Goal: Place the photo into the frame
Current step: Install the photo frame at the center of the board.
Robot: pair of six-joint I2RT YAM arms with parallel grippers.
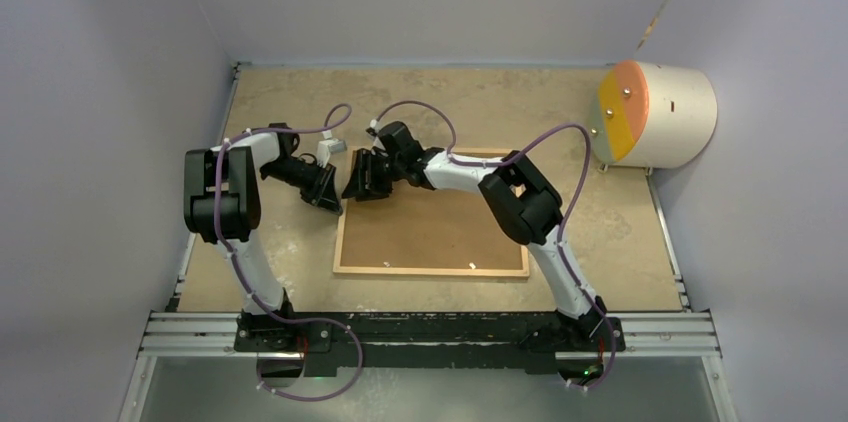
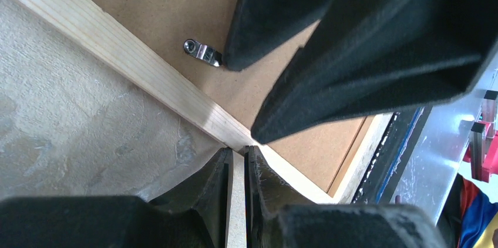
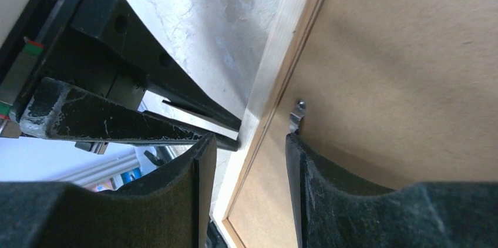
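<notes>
Frame (image 1: 430,270) was seen face down on the table (image 1: 300,102), photo unseen. Its corner was pinched by the left gripper (image 2: 236,154); the right gripper (image 3: 246,139), half spread, held nothing. Back-closing step: metal clip (image 3: 296,116) likely pushed next.

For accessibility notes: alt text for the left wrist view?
The left gripper pinches the frame at its pale wooden corner. Above, the right gripper hangs with black fingers beside a metal clip on the brown backing board.

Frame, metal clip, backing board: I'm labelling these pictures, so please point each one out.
frame (image 1: 432,270), top view, on its near wooden strip.
metal clip (image 2: 202,53), left wrist view, on its shiny tab.
backing board (image 3: 411,83), right wrist view, on its bare brown face.
</notes>
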